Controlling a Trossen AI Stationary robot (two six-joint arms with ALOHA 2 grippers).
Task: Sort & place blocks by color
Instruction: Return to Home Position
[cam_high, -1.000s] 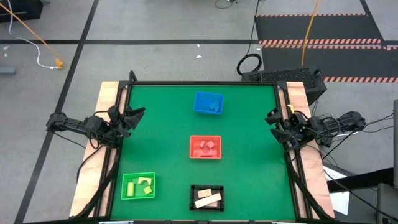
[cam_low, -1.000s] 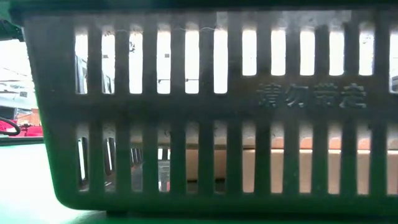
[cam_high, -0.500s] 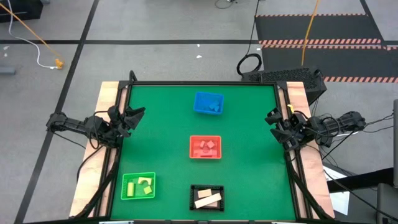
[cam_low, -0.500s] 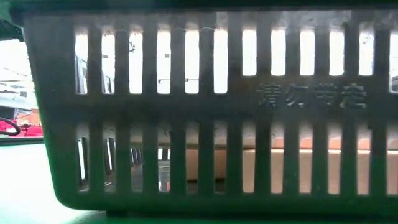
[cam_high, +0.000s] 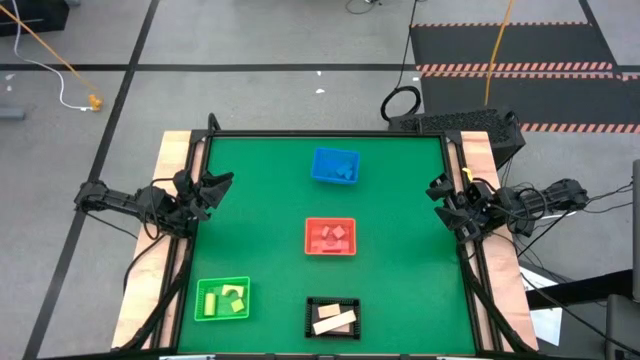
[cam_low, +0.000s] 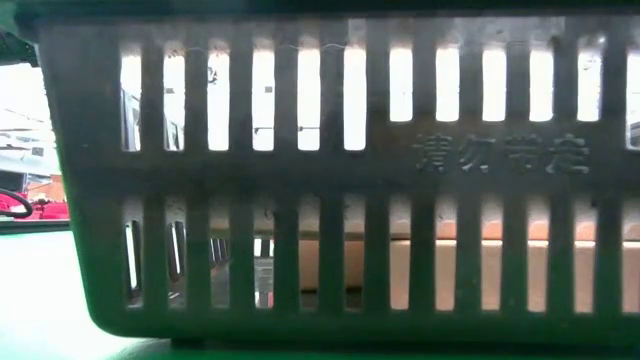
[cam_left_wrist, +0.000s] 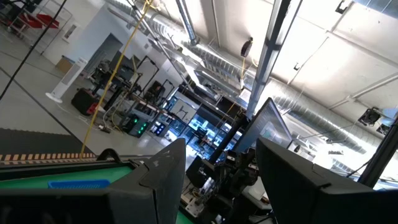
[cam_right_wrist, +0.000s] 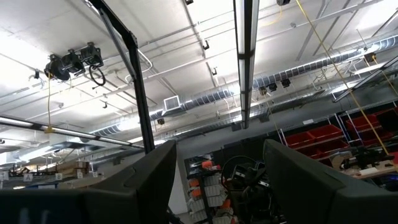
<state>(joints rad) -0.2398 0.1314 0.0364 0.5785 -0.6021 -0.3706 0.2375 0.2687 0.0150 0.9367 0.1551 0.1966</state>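
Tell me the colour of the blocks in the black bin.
Plain tan blocks in the black bin, best seen in the high view.

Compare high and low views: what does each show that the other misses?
High only: the blue bin, red bin and green bin, the blocks inside them, and the left gripper and right gripper, both open, at the table's side edges. Low only: raised characters on a slotted wall filling the frame, with the room seen through the slots. Both: the black bin, from above in high, its wall close up in low.
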